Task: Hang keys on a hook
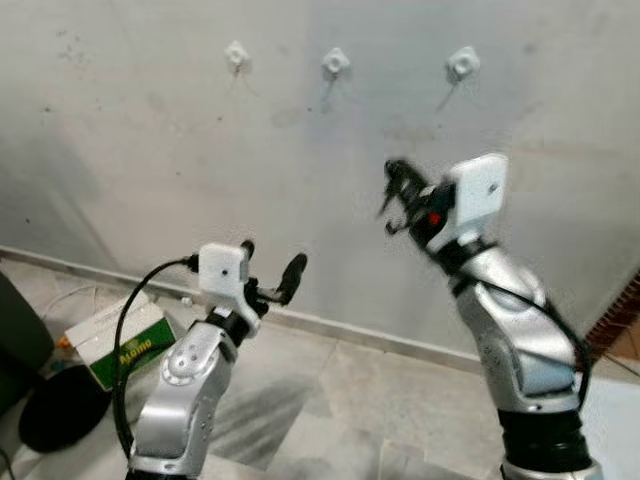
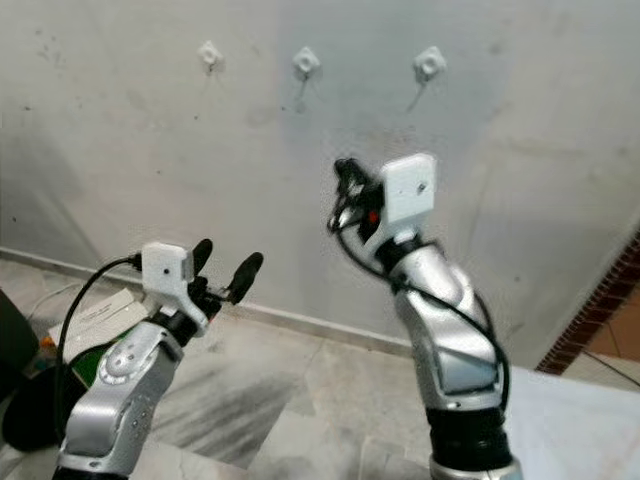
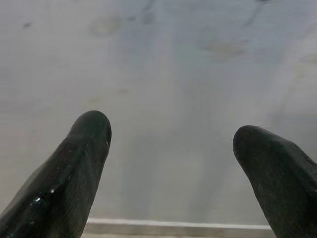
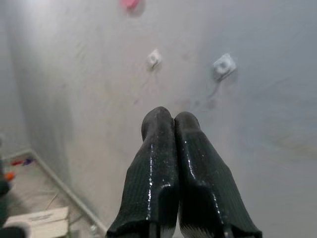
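Currently: right gripper (image 2: 345,195) raised before wall, fingers (image 4: 171,163) clenched together; keys not discernible between them. Left gripper (image 2: 222,262) low, fingers released. Three hooks (image 2: 306,62) above; approach the nearest slowly, squarely.

Three white hooks (image 1: 337,62) sit on the grey wall (image 1: 150,150); the right gripper (image 1: 397,195) is raised below them, the left gripper (image 1: 272,265) lower.

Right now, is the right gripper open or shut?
Shut. In the right wrist view the right gripper has its two black fingers pressed together, raised toward the wall hooks.
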`<state>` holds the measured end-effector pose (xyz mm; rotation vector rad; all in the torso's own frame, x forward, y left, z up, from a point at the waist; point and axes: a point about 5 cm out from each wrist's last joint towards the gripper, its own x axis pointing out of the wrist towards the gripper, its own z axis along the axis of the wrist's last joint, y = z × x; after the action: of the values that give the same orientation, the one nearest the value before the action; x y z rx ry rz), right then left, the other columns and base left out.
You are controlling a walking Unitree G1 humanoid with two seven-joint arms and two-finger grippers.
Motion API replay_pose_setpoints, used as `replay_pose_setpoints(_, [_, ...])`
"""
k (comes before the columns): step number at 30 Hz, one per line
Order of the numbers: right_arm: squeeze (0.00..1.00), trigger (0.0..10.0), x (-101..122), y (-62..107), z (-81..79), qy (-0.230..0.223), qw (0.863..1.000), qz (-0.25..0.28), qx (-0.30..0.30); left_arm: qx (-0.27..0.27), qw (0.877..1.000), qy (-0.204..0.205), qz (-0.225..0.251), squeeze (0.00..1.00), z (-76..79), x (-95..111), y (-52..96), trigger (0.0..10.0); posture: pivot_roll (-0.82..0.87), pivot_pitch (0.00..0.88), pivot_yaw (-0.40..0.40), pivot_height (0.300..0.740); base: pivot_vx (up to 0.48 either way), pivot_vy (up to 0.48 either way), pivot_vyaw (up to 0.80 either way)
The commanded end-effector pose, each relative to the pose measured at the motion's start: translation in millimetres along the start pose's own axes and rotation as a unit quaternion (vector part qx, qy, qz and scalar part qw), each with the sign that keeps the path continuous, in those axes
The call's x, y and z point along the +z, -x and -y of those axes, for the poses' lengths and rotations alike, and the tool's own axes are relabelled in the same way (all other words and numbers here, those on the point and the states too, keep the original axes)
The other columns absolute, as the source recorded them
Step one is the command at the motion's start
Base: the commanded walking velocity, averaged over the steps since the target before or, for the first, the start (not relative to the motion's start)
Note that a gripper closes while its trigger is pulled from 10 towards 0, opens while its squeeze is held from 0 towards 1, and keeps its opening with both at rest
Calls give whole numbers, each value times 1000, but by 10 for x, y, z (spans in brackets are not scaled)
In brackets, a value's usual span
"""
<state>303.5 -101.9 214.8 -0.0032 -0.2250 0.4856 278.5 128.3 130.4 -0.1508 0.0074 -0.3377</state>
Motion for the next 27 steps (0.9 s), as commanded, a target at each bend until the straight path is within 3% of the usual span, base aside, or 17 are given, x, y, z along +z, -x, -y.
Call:
replay_pose_setpoints(1, [0, 10000, 31, 47, 63, 16, 1000, 5, -11, -13, 1000, 0, 4, 0, 60, 24, -29, 10000, -52, 9, 62, 740, 315, 0, 0])
replay_pose_setpoints(24, [0, 10000, 21, 93, 52, 35, 999, 4, -16, -8, 1000, 1, -4, 0, 57, -19, -26, 10000, -58, 10, 61, 740, 265, 305, 0])
replay_pose_setpoints(27, [0, 10000, 19, 99, 80, 37, 999, 4, -26, 7, 1000, -3, -11, 0, 39, -39, -25, 10000, -57, 11, 62, 740, 0, 0, 0])
